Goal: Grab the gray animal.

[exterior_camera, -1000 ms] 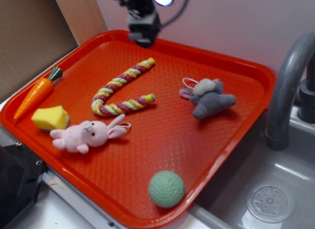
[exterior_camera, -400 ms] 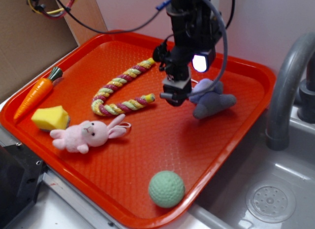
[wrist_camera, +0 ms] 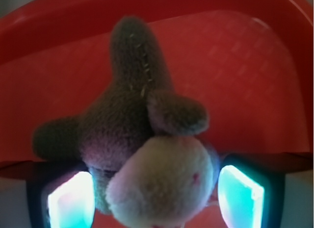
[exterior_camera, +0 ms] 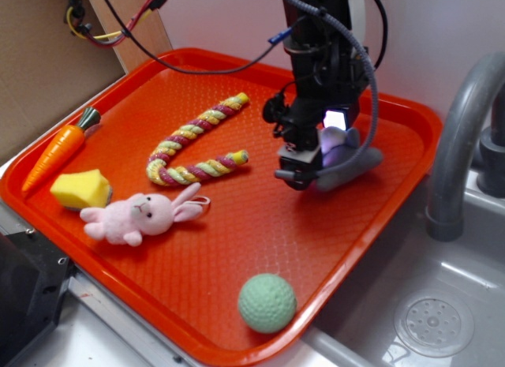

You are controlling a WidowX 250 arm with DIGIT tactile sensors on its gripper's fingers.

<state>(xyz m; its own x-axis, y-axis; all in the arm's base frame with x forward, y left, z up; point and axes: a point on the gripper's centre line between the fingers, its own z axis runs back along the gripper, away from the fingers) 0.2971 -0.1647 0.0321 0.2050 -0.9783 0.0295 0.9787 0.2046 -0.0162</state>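
The gray animal (wrist_camera: 142, 135) lies on the red tray (exterior_camera: 237, 249), toward its far right part, directly under the gripper (exterior_camera: 304, 168). In the wrist view its pale, rounded head sits between the two fingers (wrist_camera: 73, 201), one glowing pad on each side, while the darker body and limbs stretch away across the tray floor. The fingers are spread wide, with the head filling most of the gap; whether either pad actually touches the plush cannot be told (the edges are blurred). In the exterior view the arm hides most of the toy, but its lit head shows beside the gripper and a gray limb to the right of it.

The tray also holds a braided rope toy (exterior_camera: 193, 142), a pink bunny (exterior_camera: 138, 215), a yellow sponge (exterior_camera: 81, 189), a toy carrot (exterior_camera: 59, 148) and a green ball (exterior_camera: 267, 303), all well apart from the fingers.
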